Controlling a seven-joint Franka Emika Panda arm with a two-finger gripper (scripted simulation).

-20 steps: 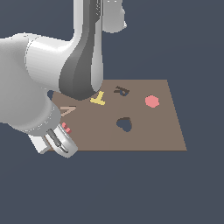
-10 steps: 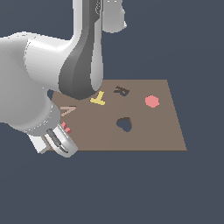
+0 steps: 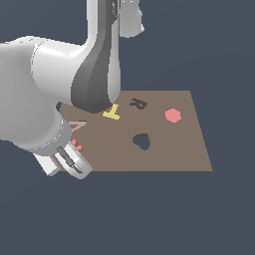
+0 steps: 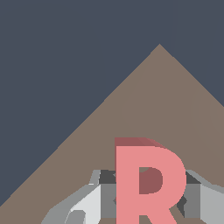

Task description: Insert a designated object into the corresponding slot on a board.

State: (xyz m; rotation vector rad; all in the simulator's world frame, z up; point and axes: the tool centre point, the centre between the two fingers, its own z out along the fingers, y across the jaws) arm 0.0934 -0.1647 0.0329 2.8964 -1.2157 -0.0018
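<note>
From my station, the exterior view shows the board [image 3: 164, 149] with open surface along its near edge and toward the exterior view's right, where I see nothing standing. Lying flush in it are the yellow T [image 3: 111, 113] and the pink-red hexagon [image 3: 173, 115]; the R-shaped slot [image 3: 138, 104] lies between them, with bare board on either side. The heart-shaped hole [image 3: 142, 142] sits nearer, well apart from the slot. The arm's own bulk [image 3: 55, 99] covers the board's corner at the exterior view's left. In the wrist view, the pink R [image 4: 146, 179] sits between the fingers [image 4: 89, 203], with bare board beyond it.
</note>
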